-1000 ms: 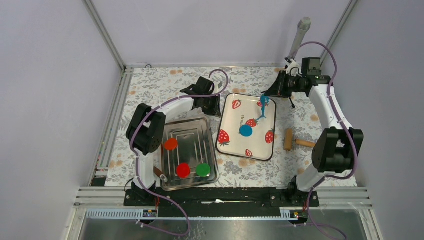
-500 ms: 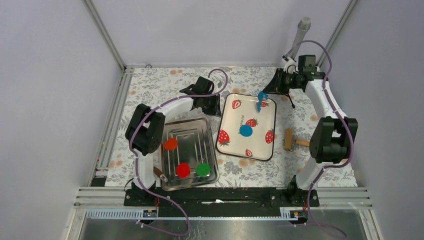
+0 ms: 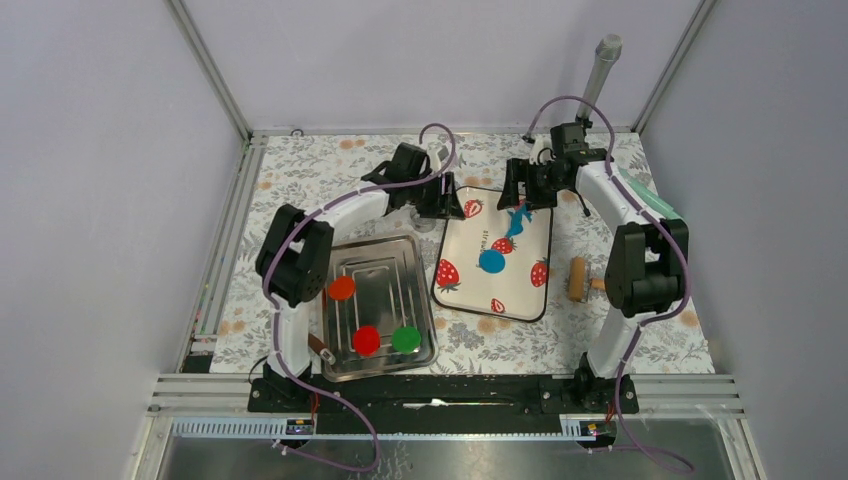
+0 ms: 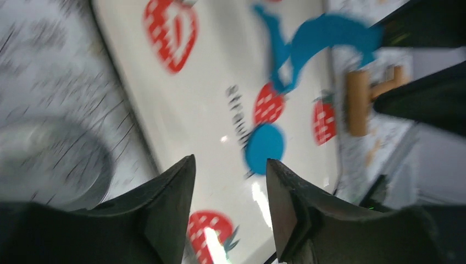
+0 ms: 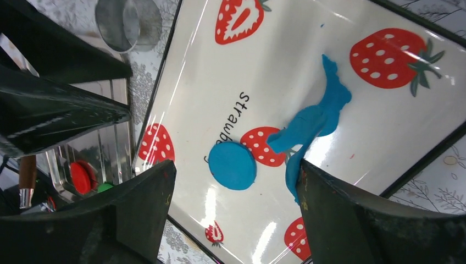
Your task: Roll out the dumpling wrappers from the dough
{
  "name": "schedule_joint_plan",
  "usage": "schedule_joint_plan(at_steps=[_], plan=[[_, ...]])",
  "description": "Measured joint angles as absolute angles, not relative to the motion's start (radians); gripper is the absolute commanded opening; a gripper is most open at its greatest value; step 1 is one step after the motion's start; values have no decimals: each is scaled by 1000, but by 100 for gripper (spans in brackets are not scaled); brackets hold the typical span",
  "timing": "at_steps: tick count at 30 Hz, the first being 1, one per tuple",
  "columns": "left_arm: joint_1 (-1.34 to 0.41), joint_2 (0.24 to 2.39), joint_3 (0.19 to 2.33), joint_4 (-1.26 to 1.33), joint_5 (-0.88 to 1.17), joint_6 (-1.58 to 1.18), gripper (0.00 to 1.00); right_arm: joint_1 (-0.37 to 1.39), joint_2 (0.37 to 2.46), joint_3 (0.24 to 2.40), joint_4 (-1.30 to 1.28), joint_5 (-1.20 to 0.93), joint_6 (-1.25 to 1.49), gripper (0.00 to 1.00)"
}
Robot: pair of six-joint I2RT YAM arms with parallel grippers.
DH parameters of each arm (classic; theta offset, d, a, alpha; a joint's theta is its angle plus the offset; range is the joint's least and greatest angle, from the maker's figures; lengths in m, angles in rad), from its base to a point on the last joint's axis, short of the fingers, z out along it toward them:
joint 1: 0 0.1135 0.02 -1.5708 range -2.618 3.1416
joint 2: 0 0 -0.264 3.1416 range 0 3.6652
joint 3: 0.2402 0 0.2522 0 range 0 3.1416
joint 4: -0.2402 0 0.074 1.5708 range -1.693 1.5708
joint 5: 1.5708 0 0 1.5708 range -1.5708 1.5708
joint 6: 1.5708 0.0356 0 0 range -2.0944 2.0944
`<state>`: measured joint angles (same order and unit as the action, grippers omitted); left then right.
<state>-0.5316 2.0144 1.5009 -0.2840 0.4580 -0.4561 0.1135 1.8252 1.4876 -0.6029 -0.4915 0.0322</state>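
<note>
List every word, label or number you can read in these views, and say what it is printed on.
"strawb": black print on the white tray with red strawberries, seen in the right wrist view; the letters after that are lost at the blue dough disc.
Same print in the left wrist view: blurred, unreadable.
Same print in the top view: too small to read.
No other text shows.
</note>
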Motion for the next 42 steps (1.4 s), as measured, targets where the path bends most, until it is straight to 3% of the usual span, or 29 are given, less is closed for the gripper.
schedule_joint_plan(at_steps=[9, 19, 30, 42], plan=[[-536, 2193, 1676, 60, 674, -683, 62, 121, 1868, 1520, -639, -563, -42, 88], [-572, 2335, 1729, 228, 801, -841, 66, 121, 1883, 1533, -681, -702, -147, 91], [-600, 2360, 1759, 261, 802, -883, 71, 121, 1899, 1556, -714, -729, -161, 91], [-627, 2393, 1803, 216, 744, -888, 68, 114, 1899, 1556, -724, -785, -157, 91]])
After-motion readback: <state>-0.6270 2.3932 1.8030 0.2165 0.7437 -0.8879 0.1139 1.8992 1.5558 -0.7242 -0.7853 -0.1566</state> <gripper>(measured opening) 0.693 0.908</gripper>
